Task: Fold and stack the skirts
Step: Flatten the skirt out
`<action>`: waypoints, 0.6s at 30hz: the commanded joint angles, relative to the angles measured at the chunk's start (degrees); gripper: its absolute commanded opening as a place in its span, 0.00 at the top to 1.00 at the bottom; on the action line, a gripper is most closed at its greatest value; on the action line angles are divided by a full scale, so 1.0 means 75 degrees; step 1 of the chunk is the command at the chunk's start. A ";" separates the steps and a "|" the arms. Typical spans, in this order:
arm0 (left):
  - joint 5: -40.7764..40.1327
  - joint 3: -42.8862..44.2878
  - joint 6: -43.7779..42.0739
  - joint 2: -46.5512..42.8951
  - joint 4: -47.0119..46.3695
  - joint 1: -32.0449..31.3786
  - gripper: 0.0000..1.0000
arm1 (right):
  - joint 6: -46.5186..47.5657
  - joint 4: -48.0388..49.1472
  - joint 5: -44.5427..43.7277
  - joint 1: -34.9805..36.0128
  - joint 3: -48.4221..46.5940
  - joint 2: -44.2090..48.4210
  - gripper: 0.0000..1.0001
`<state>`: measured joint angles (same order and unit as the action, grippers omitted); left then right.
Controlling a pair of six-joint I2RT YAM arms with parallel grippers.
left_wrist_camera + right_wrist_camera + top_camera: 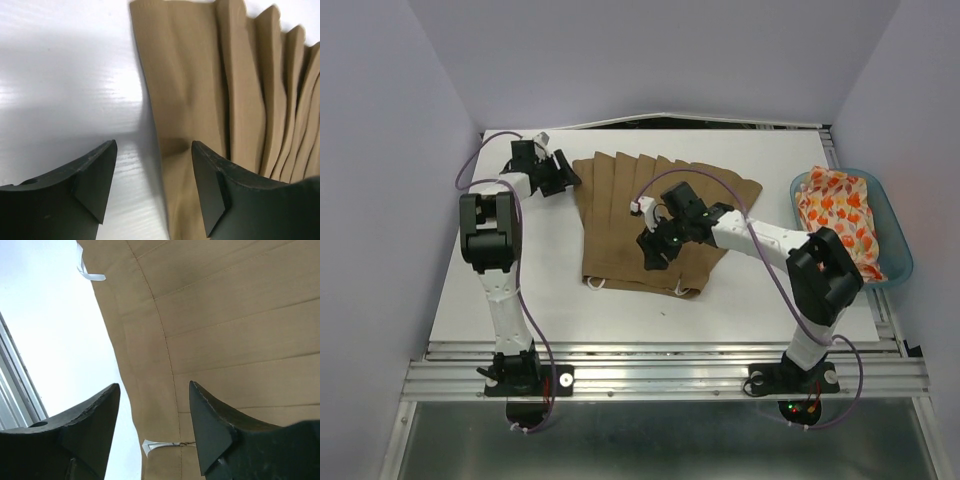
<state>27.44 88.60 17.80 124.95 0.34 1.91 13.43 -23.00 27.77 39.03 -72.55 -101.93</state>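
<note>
The tan-brown skirt (pixel 655 210) lies spread flat on the white table (pixel 520 290), pleats fanning toward the back right. My left gripper (pixel 564 178) is open at the skirt's far left corner. In the left wrist view, the left gripper (pixel 154 145) straddles the skirt (pixel 200 90) edge, one finger over bare table and one over cloth. My right gripper (pixel 650 256) hangs open over the near waistband. In the right wrist view, the right gripper (pixel 155 386) frames the skirt (pixel 225 325) edge and a white loop (pixel 150 446). The leaf-print skirt (pixel 840 212) lies bunched in the tub.
A translucent teal tub (pixel 898 240) stands at the table's right edge. White hanger loops (pixel 592 283) stick out from the brown skirt's near edge. A metal rail (pixel 660 372) runs along the front by both arm bases. Grey walls close in the left, right and back.
</note>
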 commanded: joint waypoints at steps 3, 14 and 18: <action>0.0805 0.0012 0.1082 0.0309 -0.1017 -0.0056 0.31 | -0.0160 0.1063 -0.0654 0.0784 -0.0437 -0.0260 0.29; 0.0537 -0.0258 0.1049 0.0146 -0.1545 -0.0044 0.31 | -0.3429 0.0726 -0.2097 0.1711 -0.3070 -0.2063 0.27; 0.0349 -0.0363 0.0908 0.0005 -0.1522 -0.0044 0.25 | -0.4157 0.0536 -0.2097 0.1991 -0.4069 -0.2955 0.26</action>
<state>32.23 87.33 26.02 127.59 -10.28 1.50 -9.21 -17.76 14.52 52.25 -96.82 -120.68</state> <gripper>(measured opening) 0.727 0.736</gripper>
